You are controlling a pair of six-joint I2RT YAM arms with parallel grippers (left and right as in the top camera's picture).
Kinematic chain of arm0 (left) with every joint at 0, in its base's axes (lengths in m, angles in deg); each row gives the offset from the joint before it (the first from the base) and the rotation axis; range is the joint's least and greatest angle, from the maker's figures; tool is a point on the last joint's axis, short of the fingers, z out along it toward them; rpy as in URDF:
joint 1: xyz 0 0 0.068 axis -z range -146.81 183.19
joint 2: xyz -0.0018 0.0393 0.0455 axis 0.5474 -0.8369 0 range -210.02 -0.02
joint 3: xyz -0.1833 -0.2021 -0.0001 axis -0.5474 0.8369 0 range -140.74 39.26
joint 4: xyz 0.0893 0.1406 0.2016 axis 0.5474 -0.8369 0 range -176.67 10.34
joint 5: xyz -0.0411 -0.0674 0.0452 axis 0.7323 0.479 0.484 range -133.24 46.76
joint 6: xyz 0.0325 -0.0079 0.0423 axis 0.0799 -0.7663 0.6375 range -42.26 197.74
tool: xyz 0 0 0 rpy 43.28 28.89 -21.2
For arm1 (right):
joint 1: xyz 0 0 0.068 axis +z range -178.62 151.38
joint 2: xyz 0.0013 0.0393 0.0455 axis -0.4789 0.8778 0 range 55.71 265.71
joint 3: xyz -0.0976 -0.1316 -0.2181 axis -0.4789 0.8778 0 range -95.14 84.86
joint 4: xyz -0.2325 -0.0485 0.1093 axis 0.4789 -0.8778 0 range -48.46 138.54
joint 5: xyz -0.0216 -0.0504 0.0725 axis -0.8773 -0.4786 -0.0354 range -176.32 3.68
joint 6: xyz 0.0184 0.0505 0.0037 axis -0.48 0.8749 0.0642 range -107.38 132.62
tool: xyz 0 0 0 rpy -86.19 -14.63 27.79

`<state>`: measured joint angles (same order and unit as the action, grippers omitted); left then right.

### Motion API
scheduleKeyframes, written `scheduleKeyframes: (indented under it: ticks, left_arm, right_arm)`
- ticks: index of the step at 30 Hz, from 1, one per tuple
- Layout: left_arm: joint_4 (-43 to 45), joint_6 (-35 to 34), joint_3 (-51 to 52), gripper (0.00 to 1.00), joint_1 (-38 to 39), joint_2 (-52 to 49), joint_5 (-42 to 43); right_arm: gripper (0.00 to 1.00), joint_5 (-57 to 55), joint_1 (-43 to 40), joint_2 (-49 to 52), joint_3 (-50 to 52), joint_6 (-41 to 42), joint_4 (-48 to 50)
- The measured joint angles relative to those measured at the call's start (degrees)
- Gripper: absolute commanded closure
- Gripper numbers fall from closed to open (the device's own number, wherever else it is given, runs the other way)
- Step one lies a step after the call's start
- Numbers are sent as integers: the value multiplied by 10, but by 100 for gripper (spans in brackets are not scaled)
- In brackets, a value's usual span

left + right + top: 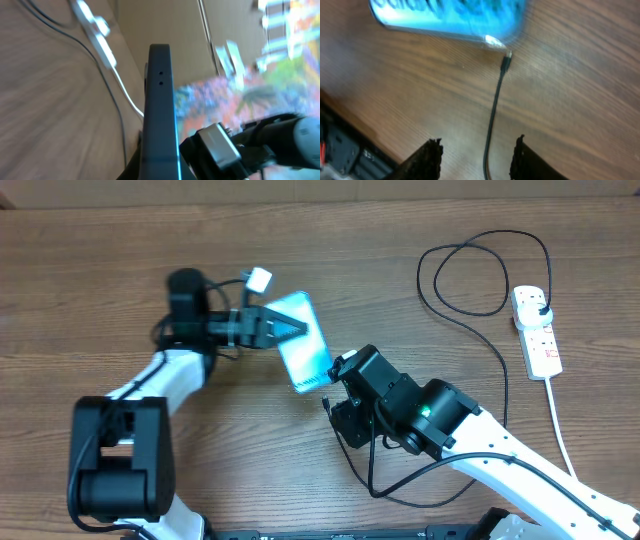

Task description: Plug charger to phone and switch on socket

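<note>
1. Nearest: right gripper (pixel 477 141), fingers spread open, gripping nothing, straddling the charger (pixel 495 107) cable without touching it.
2. Just past: charger's connector tip right at the bottom edge of the phone (pixel 308 358); too blurred to confirm seating.
3. Phone tilted, screen lit, clamped in the closed left gripper (pixel 295 328), dark fingers covering part of the screen.
4. Beyond: small white block (pixel 260 279) beside the left arm.
5. Farther right: black cable looped on the table (pixel 120 260), partly hidden under the right arm.
6. Farthest: socket (pixel 540 340), white plug in its far outlet.

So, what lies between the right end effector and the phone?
In the right wrist view, only the charger cable lies there, on bare table, running from the open right end effector up to the edge of the phone.
</note>
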<state>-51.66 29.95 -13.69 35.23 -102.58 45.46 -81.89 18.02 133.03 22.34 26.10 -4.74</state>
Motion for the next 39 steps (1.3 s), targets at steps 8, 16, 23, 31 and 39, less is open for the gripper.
scheduleKeyframes:
  ticks: [8,16,23,31,39]
  left_arm:
    - [-42,4,0,96,-89,0,-2]
    - [-43,18,0,96,-88,0,-2]
    - [-43,30,0,96,-88,0,-2]
    - [-43,30,0,96,-88,0,-1]
    - [-43,30,0,96,-88,0,-1]
  right_arm:
    - [62,-10,0,87,53,2,112]
    - [64,-16,4,202,54,3,129]
    - [59,-21,40,248,53,17,165]
    - [85,-54,50,257,47,54,171]
    - [96,-62,50,261,41,74,157]
